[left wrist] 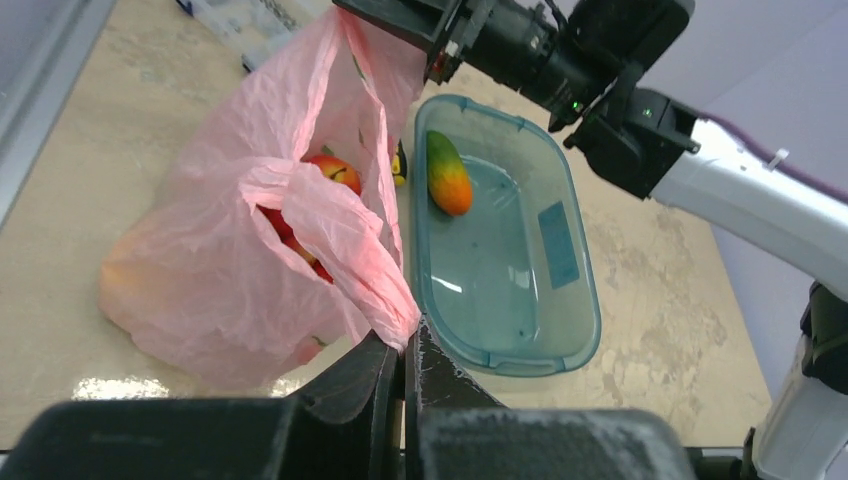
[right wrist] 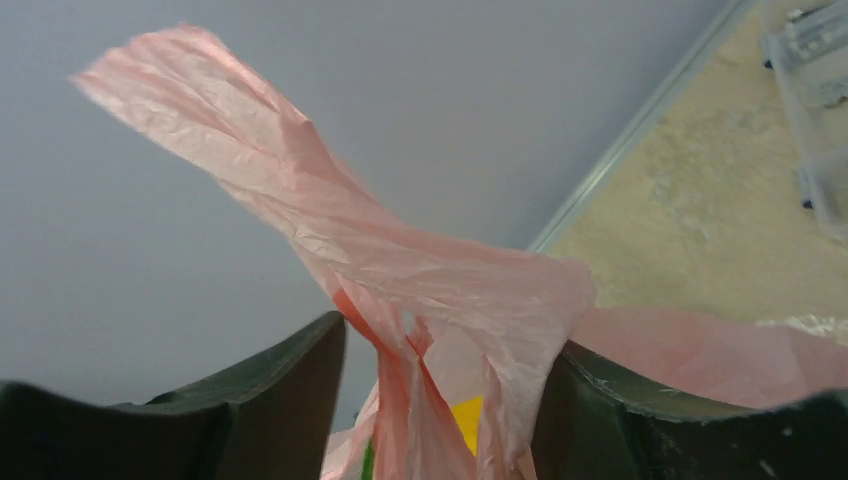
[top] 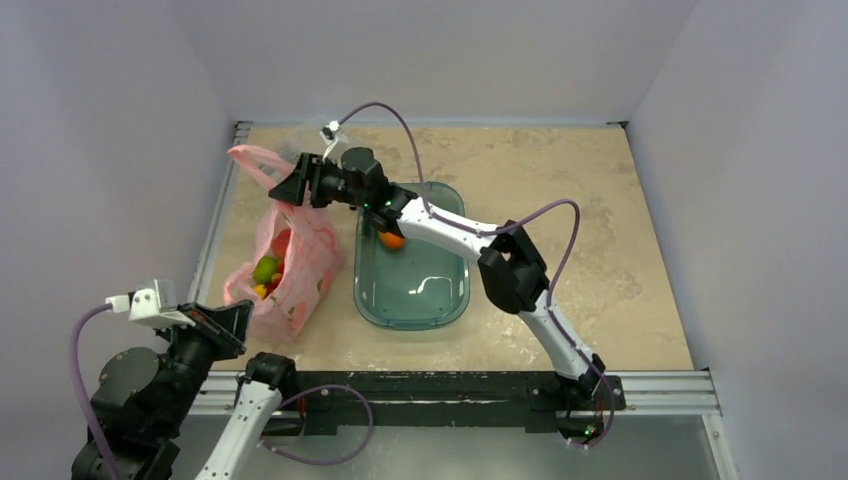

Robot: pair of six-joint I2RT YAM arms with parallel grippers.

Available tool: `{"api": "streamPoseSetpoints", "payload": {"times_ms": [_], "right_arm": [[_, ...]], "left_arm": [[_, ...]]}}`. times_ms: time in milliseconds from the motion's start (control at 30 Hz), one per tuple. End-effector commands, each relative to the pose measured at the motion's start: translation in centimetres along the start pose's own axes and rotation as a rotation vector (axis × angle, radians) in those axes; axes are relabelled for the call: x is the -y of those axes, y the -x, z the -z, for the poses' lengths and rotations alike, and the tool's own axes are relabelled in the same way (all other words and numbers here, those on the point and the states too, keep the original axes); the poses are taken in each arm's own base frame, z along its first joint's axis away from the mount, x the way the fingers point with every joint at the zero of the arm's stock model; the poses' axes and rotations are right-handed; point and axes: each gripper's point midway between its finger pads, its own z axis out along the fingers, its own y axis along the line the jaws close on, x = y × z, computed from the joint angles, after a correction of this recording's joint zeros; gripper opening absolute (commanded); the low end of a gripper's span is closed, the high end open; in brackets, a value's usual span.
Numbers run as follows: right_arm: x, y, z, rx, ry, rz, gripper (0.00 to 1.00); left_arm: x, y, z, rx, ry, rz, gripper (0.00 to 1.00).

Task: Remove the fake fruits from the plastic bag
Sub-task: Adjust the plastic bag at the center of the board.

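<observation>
The pink plastic bag [top: 292,268] lies at the table's left, its mouth open. Inside it I see a green fruit [top: 266,268], a red fruit [top: 283,244] and a bit of yellow. My left gripper [top: 236,320] is shut on the bag's near edge [left wrist: 395,315]. In the left wrist view a red-orange fruit [left wrist: 336,170] shows in the bag's mouth. My right gripper [top: 291,186] is open, its jaws either side of the bag's raised far handle [right wrist: 400,260] without clamping it. A yellow fruit [right wrist: 468,420] shows below between them.
A teal see-through tub [top: 412,300] stands right of the bag, with an elongated green-to-orange mango-like fruit [left wrist: 447,175] at its far end. A small clear parts box [right wrist: 812,100] sits at the far left corner. The metal table rail [top: 212,230] runs close along the bag's left.
</observation>
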Motion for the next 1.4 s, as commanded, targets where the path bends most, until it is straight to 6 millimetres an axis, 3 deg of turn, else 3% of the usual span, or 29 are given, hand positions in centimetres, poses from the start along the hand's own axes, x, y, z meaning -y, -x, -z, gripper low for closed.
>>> {"api": "streamPoseSetpoints", "payload": {"times_ms": [0, 100, 267, 533, 633, 800, 867, 967, 1067, 1133, 1167, 1233, 1367], "right_arm": [[-1.3, 1.4, 1.9, -0.098, -0.121, 0.111, 0.66], [0.3, 1.8, 4.1, -0.13, -0.288, 0.15, 0.73], [1.0, 3.0, 8.5, -0.116, -0.471, 0.202, 0.98], [-1.3, 4.8, 13.1, -0.094, -0.526, 0.261, 0.99], [-2.7, 2.4, 13.1, -0.127, -0.467, 0.21, 0.99], [-5.8, -3.4, 11.0, -0.169, -0.293, 0.13, 0.99], [-5.4, -5.2, 10.4, -0.18, -0.287, 0.091, 0.9], [-4.2, -7.4, 10.0, -0.199, -0.288, 0.022, 0.58], [-2.5, -8.2, 10.1, -0.18, -0.33, -0.02, 0.36], [-2.3, -8.6, 10.1, -0.182, -0.312, -0.053, 0.07], [-1.9, -8.4, 10.4, -0.174, -0.323, -0.059, 0.0], [-2.1, -7.8, 11.1, -0.176, -0.271, -0.067, 0.0], [-4.8, -6.1, 12.4, -0.106, -0.053, -0.048, 0.0]], "left_arm": [[2.2, -1.1, -0.4, -0.047, -0.12, 0.034, 0.0], [2.6, -2.0, -0.7, -0.084, -0.149, 0.034, 0.0], [3.2, -3.3, -1.1, -0.125, -0.193, 0.05, 0.0], [3.9, -3.5, -1.1, -0.15, -0.231, 0.043, 0.0], [4.3, -3.6, -1.1, -0.165, -0.25, 0.036, 0.0], [4.4, -3.4, -1.3, -0.167, -0.247, 0.038, 0.0], [4.7, -3.5, -1.5, -0.181, -0.257, 0.04, 0.0], [4.9, -3.5, -1.5, -0.19, -0.261, 0.041, 0.0], [4.7, -3.6, -1.2, -0.187, -0.257, 0.037, 0.0], [4.3, -3.6, -0.9, -0.183, -0.241, 0.036, 0.0], [4.1, -3.7, -0.7, -0.186, -0.233, 0.034, 0.0], [3.8, -3.8, -0.1, -0.188, -0.224, 0.025, 0.0], [3.5, -3.3, 1.5, -0.169, -0.225, -0.02, 0.0]]}}
